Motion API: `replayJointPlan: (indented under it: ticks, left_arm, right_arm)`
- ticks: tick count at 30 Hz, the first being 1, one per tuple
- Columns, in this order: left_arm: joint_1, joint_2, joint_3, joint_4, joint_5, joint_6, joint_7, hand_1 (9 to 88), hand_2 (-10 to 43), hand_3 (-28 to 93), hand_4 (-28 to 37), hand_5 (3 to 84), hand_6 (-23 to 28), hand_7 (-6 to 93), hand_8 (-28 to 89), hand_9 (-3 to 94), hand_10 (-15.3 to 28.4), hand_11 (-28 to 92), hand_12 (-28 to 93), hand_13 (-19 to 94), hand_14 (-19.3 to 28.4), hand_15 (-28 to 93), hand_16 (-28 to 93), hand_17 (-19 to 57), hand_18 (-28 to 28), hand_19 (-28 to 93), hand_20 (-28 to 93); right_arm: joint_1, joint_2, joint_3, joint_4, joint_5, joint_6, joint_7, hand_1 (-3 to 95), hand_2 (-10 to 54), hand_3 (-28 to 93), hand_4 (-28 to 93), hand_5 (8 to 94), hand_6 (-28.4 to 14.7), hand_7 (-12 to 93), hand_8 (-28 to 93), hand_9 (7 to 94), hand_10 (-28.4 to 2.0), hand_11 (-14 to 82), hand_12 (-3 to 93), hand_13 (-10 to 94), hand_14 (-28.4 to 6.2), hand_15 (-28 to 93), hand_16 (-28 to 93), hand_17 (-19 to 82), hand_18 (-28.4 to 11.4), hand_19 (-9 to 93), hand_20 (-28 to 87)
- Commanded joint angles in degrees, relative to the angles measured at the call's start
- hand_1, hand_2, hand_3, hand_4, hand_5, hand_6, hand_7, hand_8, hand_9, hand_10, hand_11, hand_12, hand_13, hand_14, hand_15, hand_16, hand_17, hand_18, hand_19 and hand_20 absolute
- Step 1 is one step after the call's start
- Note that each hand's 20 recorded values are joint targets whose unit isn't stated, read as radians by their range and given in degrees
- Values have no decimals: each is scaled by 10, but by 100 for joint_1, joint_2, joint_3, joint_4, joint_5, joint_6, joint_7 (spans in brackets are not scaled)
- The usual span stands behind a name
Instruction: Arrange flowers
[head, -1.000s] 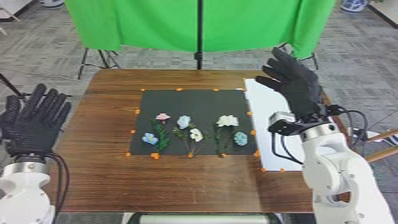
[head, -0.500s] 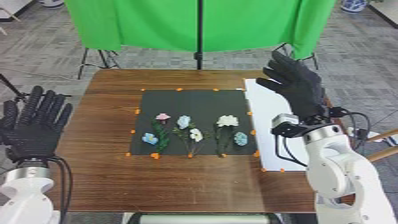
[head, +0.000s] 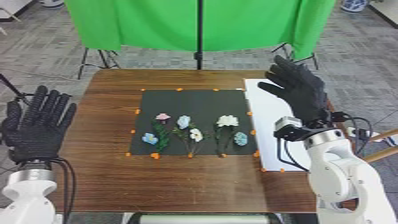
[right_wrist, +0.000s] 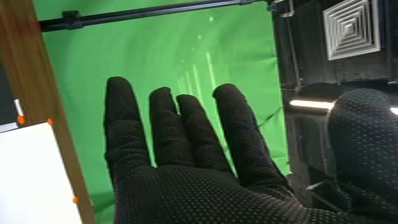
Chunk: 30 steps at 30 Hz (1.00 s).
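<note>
Six flowers (head: 227, 121) unmoved on dark mat (head: 194, 102), your table's (head: 178, 185) middle. Your right hand (head: 304, 95) has shifted slightly back toward robot and rightward, raised by white sheet (head: 268, 107); wide open, fingers straight, thumb apart, nothing gripped. Your left hand (head: 34, 135), beside table's left edge: fingers straight, spread, holding nothing.
</note>
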<state>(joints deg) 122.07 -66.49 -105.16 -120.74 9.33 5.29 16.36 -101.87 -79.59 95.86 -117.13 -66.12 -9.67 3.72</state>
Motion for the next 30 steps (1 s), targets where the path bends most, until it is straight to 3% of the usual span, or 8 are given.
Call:
replayJointPlan:
  ticks: [1,4,6,9,10,13,19,30]
  left_arm:
    - [25,-49,69,201,-207,-137,196,230,140,717,-283,399,74,73,-84,360,122,118,87,270,107,166,-54,-8,105,182,124]
    - [-34,-18,56,222,-84,-258,209,236,134,721,-283,421,47,91,-89,389,112,120,86,288,101,166,-53,-10,113,189,130]
    - [-17,-54,74,249,-204,-231,167,238,134,720,-283,437,43,98,-92,399,109,121,86,297,100,169,-51,-10,115,192,132]
    - [52,-144,118,244,-547,-97,119,240,131,721,-283,442,42,100,-96,411,108,120,87,304,100,171,-51,-9,117,191,134]
    - [14,-158,137,251,-562,-104,122,240,131,722,-283,443,43,99,-96,414,107,120,87,305,100,172,-51,-9,117,191,134]
    - [-67,-111,131,264,-365,-225,152,241,131,720,-283,444,45,97,-96,415,107,119,87,306,101,172,-50,-9,118,193,136]
    - [28,-133,134,195,-447,-199,118,241,130,721,-283,442,49,95,-94,412,111,118,89,308,105,177,-48,-8,118,193,138]
    - [-51,-93,111,243,-457,-177,69,247,126,724,-283,433,55,94,-90,385,117,122,102,297,115,184,-36,-10,119,197,140]
  right_arm:
    - [-96,-37,65,-71,579,-113,83,114,101,740,-272,392,-54,75,-84,343,-136,26,104,290,-142,69,173,153,-182,272,194]
    - [-52,-40,76,-61,587,-192,8,110,105,743,-272,401,-50,81,-82,348,-135,28,106,297,-145,72,173,153,-183,273,195]
    - [-131,-140,117,-80,697,-302,54,112,104,745,-269,405,-49,83,-83,353,-134,29,106,298,-143,73,173,153,-184,273,195]
    - [-239,-249,109,-84,990,-322,149,115,102,746,-265,411,-49,86,-85,360,-134,31,107,299,-143,74,172,154,-183,272,194]
    - [-248,-239,111,-99,1034,-320,148,115,102,747,-265,415,-49,88,-85,363,-135,32,108,300,-143,75,172,154,-183,272,194]
    - [-278,-178,142,-95,995,-390,124,116,102,746,-263,419,-49,87,-86,368,-135,33,108,302,-143,76,171,155,-183,273,195]
    - [-346,-206,191,-100,1085,-339,166,119,100,748,-261,425,-49,90,-85,376,-136,35,109,309,-147,81,173,155,-182,272,195]
    - [-392,-367,214,-78,1122,-390,252,124,99,746,-259,432,-44,97,-87,422,-137,50,128,370,-165,114,205,152,-187,285,206]
